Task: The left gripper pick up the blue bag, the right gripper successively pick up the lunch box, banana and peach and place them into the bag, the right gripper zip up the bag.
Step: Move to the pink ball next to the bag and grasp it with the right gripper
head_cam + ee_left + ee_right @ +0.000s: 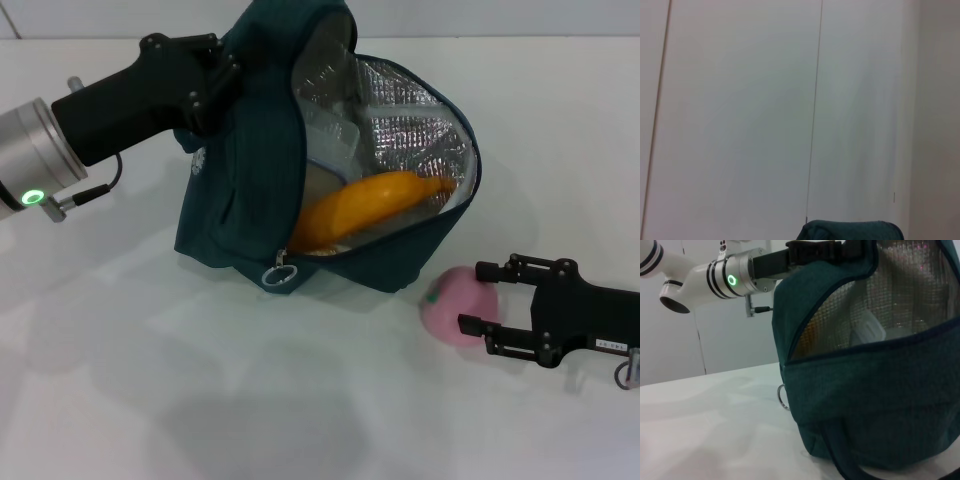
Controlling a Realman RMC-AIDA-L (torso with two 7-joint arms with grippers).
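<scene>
The blue bag [240, 190] stands on the white table, its mouth open and showing silver foil lining. My left gripper [215, 85] is shut on the bag's top at the back left and holds it up. The banana [370, 205] lies inside the opening, and the lunch box [335, 140] is behind it, partly hidden. The peach [445, 305] sits on the table just right of the bag. My right gripper [472, 297] is open, with both fingertips over the right part of the peach. The right wrist view shows the bag [880, 390] close up and the lunch box [867, 332] inside.
The zipper's ring pull [280, 275] hangs at the bag's front lower corner and also shows in the right wrist view [782, 397]. The left arm's silver wrist with its green light [30, 195] reaches in from the left. White table [200, 400] spreads in front.
</scene>
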